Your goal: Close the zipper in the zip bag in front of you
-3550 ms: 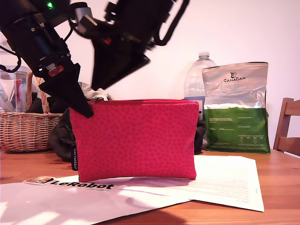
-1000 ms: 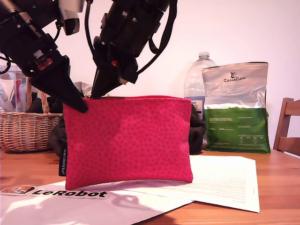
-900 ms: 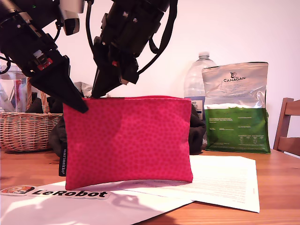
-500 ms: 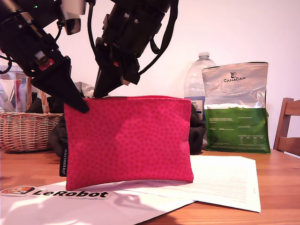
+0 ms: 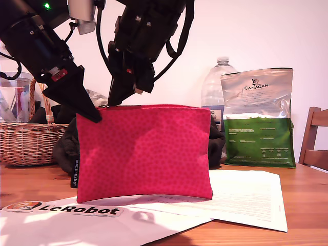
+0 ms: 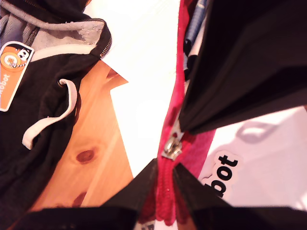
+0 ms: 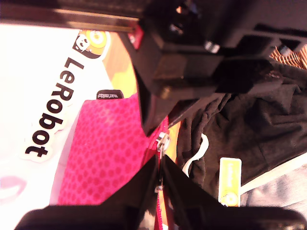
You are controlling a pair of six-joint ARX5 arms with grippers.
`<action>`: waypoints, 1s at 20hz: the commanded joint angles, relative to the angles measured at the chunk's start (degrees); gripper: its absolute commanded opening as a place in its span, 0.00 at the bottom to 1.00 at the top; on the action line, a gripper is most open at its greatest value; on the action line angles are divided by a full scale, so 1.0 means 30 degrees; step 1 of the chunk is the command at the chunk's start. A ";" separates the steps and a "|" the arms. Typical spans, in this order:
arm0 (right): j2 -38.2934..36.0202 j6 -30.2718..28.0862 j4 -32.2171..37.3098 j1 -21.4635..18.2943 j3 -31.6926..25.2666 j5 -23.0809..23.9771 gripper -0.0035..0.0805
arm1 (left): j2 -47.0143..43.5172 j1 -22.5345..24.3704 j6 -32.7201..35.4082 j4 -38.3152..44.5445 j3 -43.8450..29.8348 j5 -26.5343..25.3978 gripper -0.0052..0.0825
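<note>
exterior: zip bag (image 5: 146, 151) stood on surface (image 5: 307, 205), both arms at its top corner | first wrist: my first tool (image 6: 164, 173) pinched zipper (image 6: 169, 136) tape | second wrist: my second tool (image 7: 159, 171) pinched pull tab (image 7: 162, 143) | risk: tab slipping if tape slackens

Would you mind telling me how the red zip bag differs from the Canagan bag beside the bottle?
The zip bag is red-pink dotted fabric; the Canagan bag is silver above and green below, printed. My first gripper holds the zip bag upright by a top corner; the Canagan bag stands alone, untouched. The zip bag has a zipper along its top; none shows on the Canagan bag. Both are flat, upright rectangles.
</note>
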 commanded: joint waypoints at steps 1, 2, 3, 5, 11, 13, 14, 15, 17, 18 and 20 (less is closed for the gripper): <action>0.0408 -0.0146 -0.0488 -0.0124 -0.0117 0.0066 0.03 | 0.0051 0.0386 0.0051 0.0357 0.0080 -0.0393 0.03; 0.0408 -0.0146 -0.0517 -0.0131 -0.0117 0.0058 0.03 | 0.0051 0.0386 0.0051 0.0350 0.0080 -0.0401 0.03; 0.0408 -0.0146 -0.0568 -0.0131 -0.0117 0.0066 0.03 | 0.0051 0.0415 0.0051 0.0357 0.0080 -0.0401 0.03; 0.0408 -0.0146 -0.0743 -0.0131 -0.0117 0.0066 0.03 | 0.0051 0.0576 0.0051 0.0357 0.0080 -0.0401 0.03; 0.0364 -0.0291 -0.0918 -0.0146 -0.0117 0.0699 0.03 | 0.0051 0.0962 0.0051 0.0372 0.0080 -0.0401 0.03; 0.0328 -0.0291 -0.1049 -0.0138 -0.0117 0.0838 0.03 | 0.0051 0.0969 0.0051 0.0372 0.0080 -0.0401 0.03; 0.0328 -0.0291 -0.1151 -0.0138 -0.0117 0.0925 0.03 | 0.0051 0.0969 0.0051 0.0372 0.0080 -0.0393 0.03; 0.0321 -0.0284 -0.1253 -0.0138 -0.0117 0.1013 0.03 | 0.0051 0.0969 0.0051 0.0372 0.0080 -0.0393 0.03; 0.0299 -0.0277 -0.1137 -0.0138 -0.0117 0.1027 0.03 | 0.0051 0.0969 0.0051 0.0372 0.0080 -0.0124 0.03; 0.0299 -0.0233 -0.1020 -0.0138 -0.0109 0.1027 0.03 | 0.0051 0.0969 0.0051 0.0386 0.0080 -0.0007 0.03; 0.0299 0.0386 -0.0984 -0.0117 0.0015 0.1013 0.03 | 0.0051 0.0933 0.0044 0.0379 0.0080 0.0066 0.03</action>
